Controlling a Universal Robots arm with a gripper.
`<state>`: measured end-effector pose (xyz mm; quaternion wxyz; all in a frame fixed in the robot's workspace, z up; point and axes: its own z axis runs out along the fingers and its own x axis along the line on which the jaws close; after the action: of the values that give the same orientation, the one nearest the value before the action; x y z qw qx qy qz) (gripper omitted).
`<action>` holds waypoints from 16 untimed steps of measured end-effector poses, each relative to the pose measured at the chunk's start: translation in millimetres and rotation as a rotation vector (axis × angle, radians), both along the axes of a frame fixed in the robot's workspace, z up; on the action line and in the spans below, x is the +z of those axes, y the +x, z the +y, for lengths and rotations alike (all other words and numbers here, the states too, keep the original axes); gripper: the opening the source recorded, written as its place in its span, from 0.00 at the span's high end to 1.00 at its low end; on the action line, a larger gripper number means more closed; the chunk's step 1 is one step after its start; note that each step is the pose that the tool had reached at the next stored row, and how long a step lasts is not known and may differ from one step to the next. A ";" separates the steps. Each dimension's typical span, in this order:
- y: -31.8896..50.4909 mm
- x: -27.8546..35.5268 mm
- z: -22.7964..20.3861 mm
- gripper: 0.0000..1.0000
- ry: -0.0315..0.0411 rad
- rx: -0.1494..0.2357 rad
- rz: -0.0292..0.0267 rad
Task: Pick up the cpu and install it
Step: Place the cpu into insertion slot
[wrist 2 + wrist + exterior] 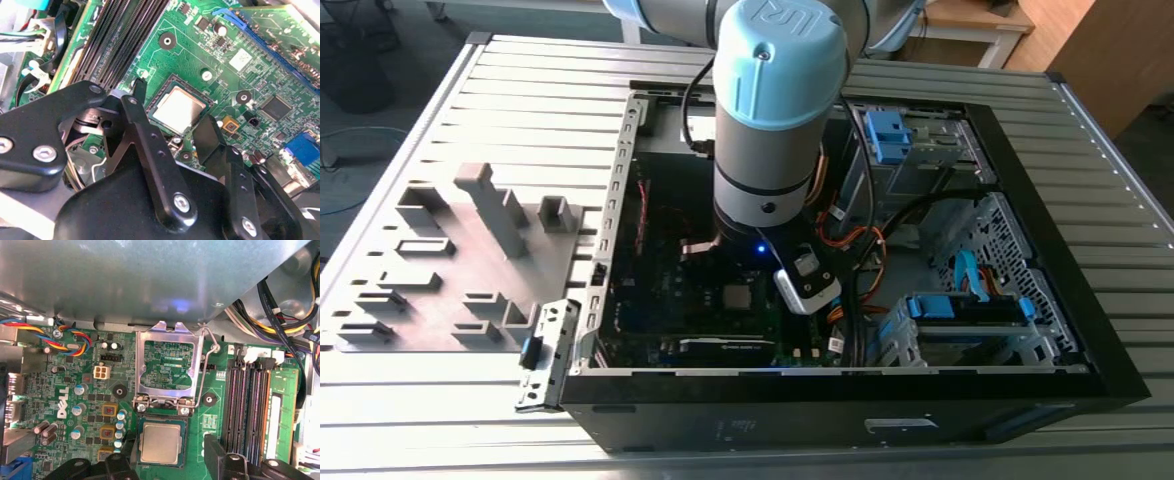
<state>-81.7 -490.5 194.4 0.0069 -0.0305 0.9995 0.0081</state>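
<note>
1. Hiding much of the motherboard behind the arm in the exterior view; cropping the arm's upper part at the frame edge.
2. Rendering the cpu too small there for surface detail.
3. Masking the socket's near side under gripper fingers in the second wrist view.
4. Blurring a grey metal sheet in the first wrist view.

Cpu on motherboard inside computer case

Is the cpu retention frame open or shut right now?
Open. In the first wrist view the frame is swung back on its hinge, and the cpu lies uncovered beside it.
</note>
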 end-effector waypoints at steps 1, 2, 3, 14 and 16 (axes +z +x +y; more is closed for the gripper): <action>0.0 0.1 0.0 0.36 -0.0001 0.000 0.0001; 0.0 0.1 0.0 0.36 -0.0002 0.000 0.0001; 0.0 0.1 0.0 0.36 0.0000 0.000 0.0001; -3.0 0.5 -0.1 0.36 -0.0005 0.000 -0.0046; -3.9 0.2 0.0 0.36 0.0000 0.000 -0.0067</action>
<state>-85.6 -490.4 194.6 0.0103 -0.0306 0.9994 0.0080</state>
